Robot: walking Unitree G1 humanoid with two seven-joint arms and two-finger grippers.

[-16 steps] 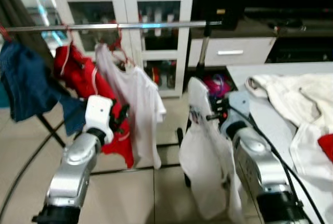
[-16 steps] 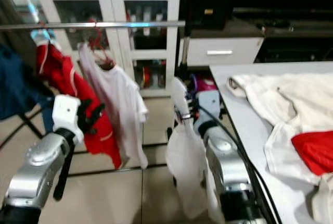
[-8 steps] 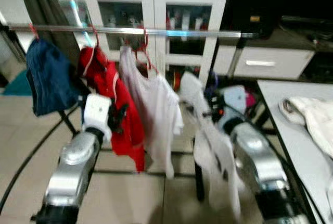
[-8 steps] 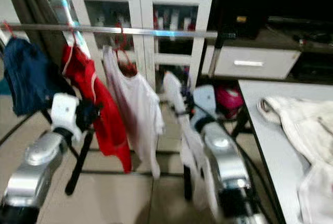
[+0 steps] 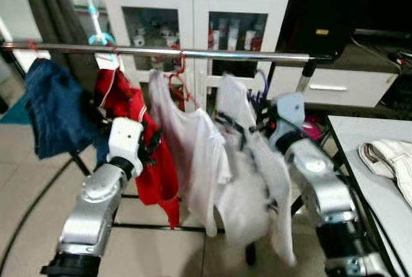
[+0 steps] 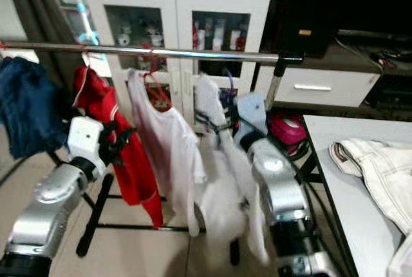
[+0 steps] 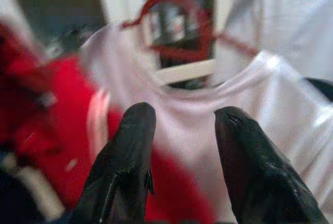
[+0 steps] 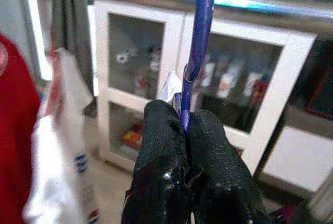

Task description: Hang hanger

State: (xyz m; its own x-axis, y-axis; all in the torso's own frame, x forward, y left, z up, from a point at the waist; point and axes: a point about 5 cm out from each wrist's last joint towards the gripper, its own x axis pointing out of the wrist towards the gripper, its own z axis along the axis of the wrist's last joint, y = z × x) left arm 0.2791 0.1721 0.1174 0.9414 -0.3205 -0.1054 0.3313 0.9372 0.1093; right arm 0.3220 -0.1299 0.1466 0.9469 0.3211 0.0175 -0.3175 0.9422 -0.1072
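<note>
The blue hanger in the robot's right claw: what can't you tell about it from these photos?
- Blue hanger: whether its hook is over the rail; the right wrist view's top edge cuts it off.
- Its shoulders: covered by the white shirt, blurred in the eye views.
- Right gripper: its grip point is too small there.

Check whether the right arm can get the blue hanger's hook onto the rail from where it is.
Probably yes. The right tool is shut on the blue hanger, whose hook rises right to the rail, at a bare stretch beside the hung white shirt.

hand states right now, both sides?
Left hand: open, holding nothing, in front of the white shirt on the rail.
Right hand: shut on the blue hanger, raised toward the rail.
</note>
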